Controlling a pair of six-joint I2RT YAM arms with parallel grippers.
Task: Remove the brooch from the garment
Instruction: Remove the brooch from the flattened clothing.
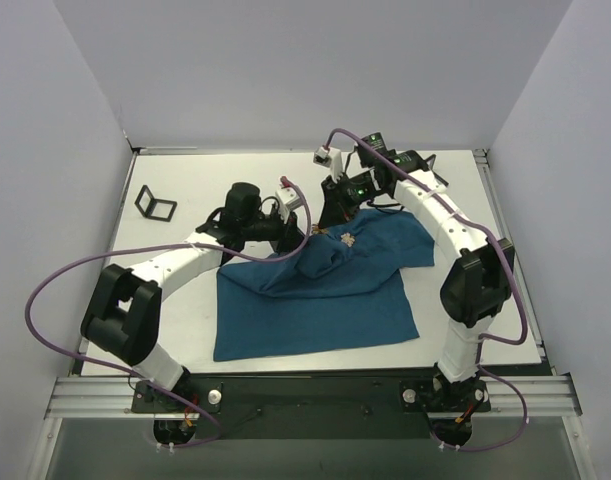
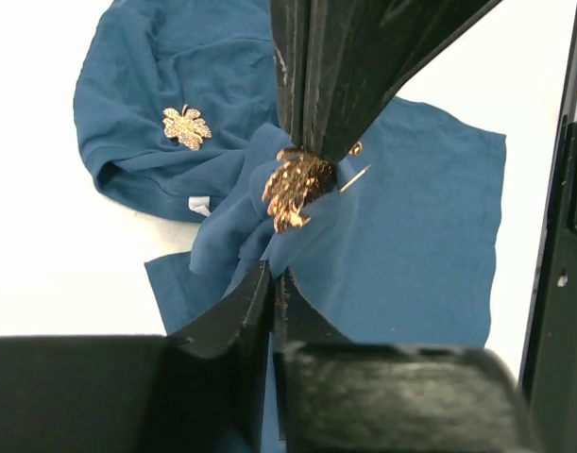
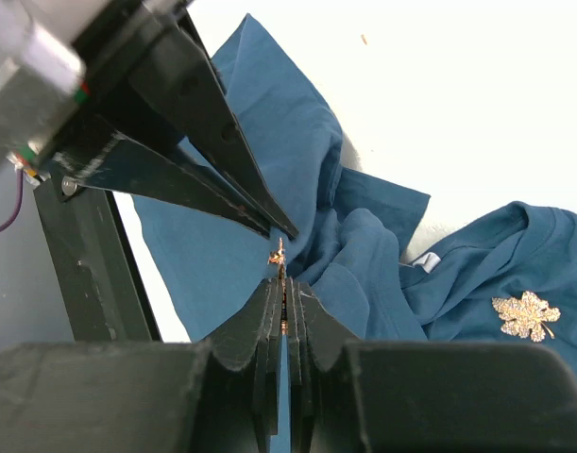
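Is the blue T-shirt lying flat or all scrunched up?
Partly scrunched: the T-shirt lies smooth across its near half, but its far half is bunched into folds.

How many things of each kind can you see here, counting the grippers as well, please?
Brooch: 2
Shirt: 1
Frame: 1
Gripper: 2, left and right
Total: 6
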